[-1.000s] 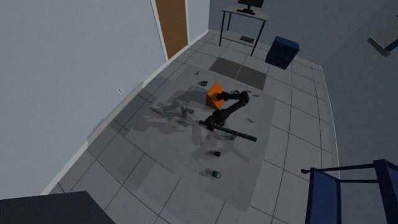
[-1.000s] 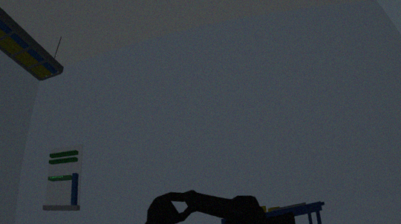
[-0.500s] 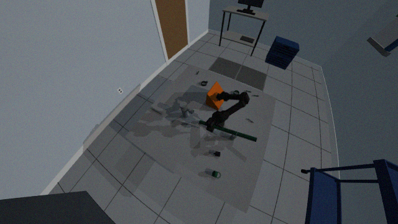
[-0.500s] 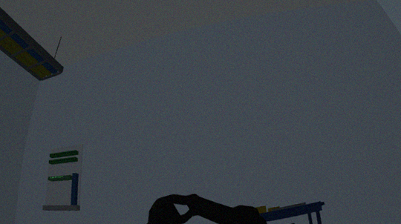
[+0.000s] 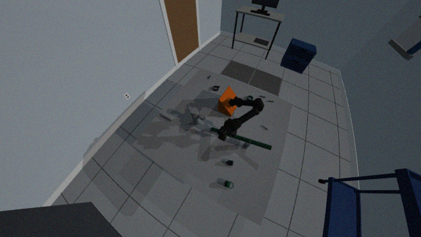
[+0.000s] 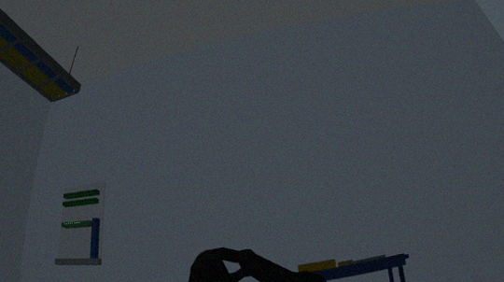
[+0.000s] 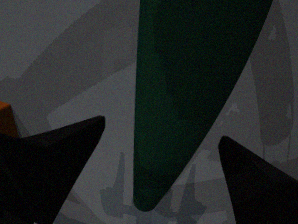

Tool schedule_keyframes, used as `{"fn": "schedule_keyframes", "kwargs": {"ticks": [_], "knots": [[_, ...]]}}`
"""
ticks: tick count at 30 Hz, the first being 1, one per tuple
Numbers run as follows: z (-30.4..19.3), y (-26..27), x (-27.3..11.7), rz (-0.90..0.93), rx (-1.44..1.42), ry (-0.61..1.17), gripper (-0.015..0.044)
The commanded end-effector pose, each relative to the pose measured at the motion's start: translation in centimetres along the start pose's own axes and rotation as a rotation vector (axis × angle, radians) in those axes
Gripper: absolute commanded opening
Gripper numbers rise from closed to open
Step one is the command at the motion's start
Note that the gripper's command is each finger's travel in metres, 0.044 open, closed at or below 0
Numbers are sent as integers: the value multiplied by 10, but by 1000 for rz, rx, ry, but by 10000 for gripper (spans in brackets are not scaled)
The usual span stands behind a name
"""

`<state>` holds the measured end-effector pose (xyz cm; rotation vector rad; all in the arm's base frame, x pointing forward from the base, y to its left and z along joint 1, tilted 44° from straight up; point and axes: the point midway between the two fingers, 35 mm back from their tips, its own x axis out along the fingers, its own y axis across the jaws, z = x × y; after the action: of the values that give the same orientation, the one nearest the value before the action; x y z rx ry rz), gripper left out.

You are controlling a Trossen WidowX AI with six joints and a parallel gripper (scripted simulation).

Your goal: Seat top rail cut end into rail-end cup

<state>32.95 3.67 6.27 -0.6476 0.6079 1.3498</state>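
Observation:
The dark green rail [image 5: 260, 145] [image 7: 170, 100] slants above the mat. Its near end stands free in the wrist view, with no cup around it. A pale grey post [image 5: 195, 119] stands left of that end, apart from it in the top view; its band and rail-end cup are too small and dim to tell. A greyish fitting [image 5: 246, 145], perhaps the loop cap, shows below the rail's other half. My gripper [image 5: 222, 135] [image 7: 163, 132] is open, with its fingers on either side of the rail near its end. Gaps show beside both fingers in the wrist view; the depth between them and the rail is unclear.
An orange block [image 5: 227, 103] is beside the arm's base. A small black part [image 5: 229, 162] and a green cylinder with a ring [image 5: 227, 184] lie toward the front of the grey mat [image 5: 197, 174]. Dark rings and small parts lie at the back. The arm [image 6: 209, 269] shows low in the exterior view.

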Motion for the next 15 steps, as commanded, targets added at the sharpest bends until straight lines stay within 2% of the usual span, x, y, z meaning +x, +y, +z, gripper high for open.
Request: {"fn": "schedule_keyframes", "kwargs": {"ticks": [1, 4, 14, 15], "knots": [[1, 2, 8, 8, 7, -7, 440], [1, 3, 11, 8, 7, -7, 440], [1, 3, 11, 8, 7, -7, 177], [1, 3, 11, 8, 7, -7, 171]]}}
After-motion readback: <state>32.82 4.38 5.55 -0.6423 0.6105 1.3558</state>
